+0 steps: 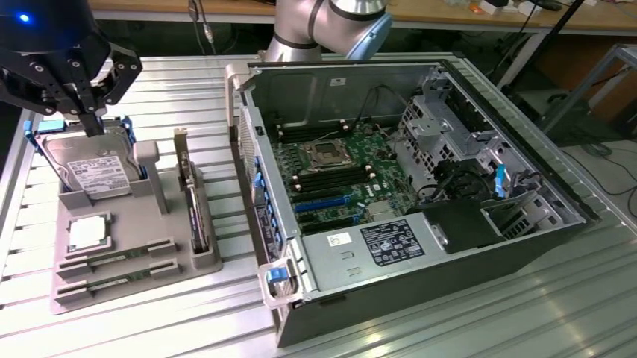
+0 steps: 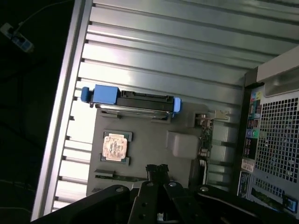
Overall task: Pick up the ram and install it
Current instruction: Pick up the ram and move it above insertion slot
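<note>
Two ram sticks [image 1: 118,261] stand on edge in slots at the near end of a grey holder tray [image 1: 159,224]; the second ram stick [image 1: 115,286] sits just in front of the first. In the wrist view one ram stick [image 2: 112,177] shows as a thin dark strip just beside the fingertips. My black gripper [image 1: 92,125] hangs at the exterior view's upper left, above the hard drive at the tray's far end. Its fingers are shut with nothing between them, as the gripper [image 2: 156,169] also shows from the wrist. The open computer case [image 1: 418,194] holds the motherboard [image 1: 339,179].
On the tray stand a silver hard drive [image 1: 95,171] in a blue-handled caddy, a CPU [image 1: 88,233] and an upright expansion card [image 1: 194,209]. The case wall [image 1: 249,149] rises to the right of the tray. Ribbed metal tabletop [image 1: 478,313] surrounds everything.
</note>
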{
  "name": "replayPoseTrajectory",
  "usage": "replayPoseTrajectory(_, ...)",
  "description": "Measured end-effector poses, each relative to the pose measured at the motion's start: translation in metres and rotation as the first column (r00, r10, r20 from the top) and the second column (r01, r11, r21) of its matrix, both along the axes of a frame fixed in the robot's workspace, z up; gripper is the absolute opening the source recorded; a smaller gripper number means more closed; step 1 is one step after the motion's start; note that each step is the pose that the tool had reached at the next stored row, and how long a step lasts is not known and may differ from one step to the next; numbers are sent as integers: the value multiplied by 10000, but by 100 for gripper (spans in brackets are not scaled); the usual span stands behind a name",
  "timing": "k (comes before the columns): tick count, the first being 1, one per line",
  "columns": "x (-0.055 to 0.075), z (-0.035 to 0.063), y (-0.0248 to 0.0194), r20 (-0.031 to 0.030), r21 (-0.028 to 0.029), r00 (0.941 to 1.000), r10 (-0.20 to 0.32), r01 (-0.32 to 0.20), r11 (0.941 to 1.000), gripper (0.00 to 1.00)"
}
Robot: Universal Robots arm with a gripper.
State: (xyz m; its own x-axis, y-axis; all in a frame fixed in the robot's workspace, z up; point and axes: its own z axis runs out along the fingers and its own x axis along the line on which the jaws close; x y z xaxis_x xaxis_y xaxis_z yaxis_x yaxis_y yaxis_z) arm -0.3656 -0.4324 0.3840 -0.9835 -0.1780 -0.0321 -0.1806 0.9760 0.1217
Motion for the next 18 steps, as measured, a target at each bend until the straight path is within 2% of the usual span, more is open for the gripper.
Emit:
replayPoseTrajectory(2,0,0,0,0,-1,9981,613,-613,9981,11)
replayPoseTrajectory(5,0,-1,0,1,0,9910,1335,-1335,9910,11)
replayPoseTrajectory(12,0,-1,-4,0,0,9677,2522,-2522,9677,11)
replayPoseTrajectory(14,0,-1,-5,0,-1,9564,2922,-2922,9564,11)
replayPoseTrajectory(17,0,-1,-5,1,0,9362,3514,-3514,9362,11)
replayPoseTrajectory(18,0,-1,-5,1,0,9263,3767,-3767,9263,11)
